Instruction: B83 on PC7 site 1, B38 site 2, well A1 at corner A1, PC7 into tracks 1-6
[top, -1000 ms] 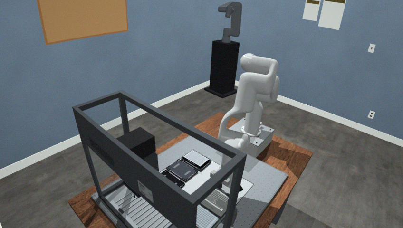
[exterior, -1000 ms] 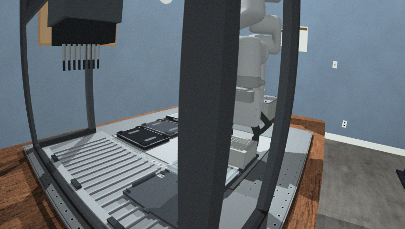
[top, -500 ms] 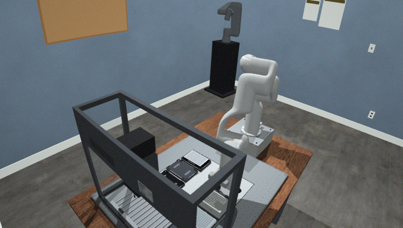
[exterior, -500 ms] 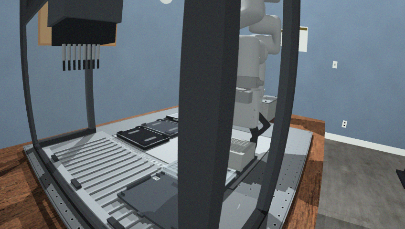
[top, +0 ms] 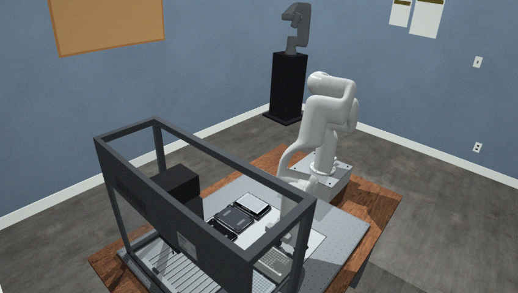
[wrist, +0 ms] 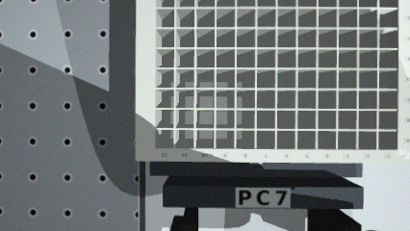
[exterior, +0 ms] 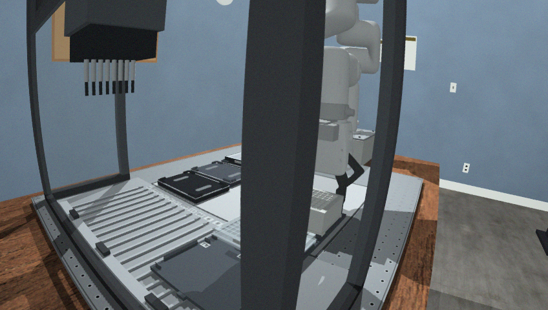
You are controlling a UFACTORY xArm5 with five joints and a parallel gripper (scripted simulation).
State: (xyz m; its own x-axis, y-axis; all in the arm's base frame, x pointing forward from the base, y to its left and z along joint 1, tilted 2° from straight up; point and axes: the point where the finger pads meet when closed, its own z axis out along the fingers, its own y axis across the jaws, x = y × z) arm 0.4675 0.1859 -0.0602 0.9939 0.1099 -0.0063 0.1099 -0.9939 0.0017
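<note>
12 o'clock = toward the rails. My gripper (top: 292, 245) (exterior: 341, 192) (wrist: 262, 221) is fairly wide, nothing pinched, fingers at the 6 o'clock side of the handle (wrist: 207, 196). Deep block (top: 269, 259) (exterior: 326, 217) (wrist: 144, 72) rides nearest, clear plate (exterior: 229, 232) next, then the carrier's (exterior: 192, 265) bare end over the rails (exterior: 142, 215). Worry: an off-centre shove could yaw it and ride it up on the ribs, or a jerk could unseat a plate. Can't see the lamp.

B83 (top: 274, 262) (exterior: 324, 215) (wrist: 274, 87) and B38 (top: 264, 282) (exterior: 231, 230) on PC7 (exterior: 200, 265) (wrist: 202, 196), B83 next to the handle, B38 beyond.
</note>
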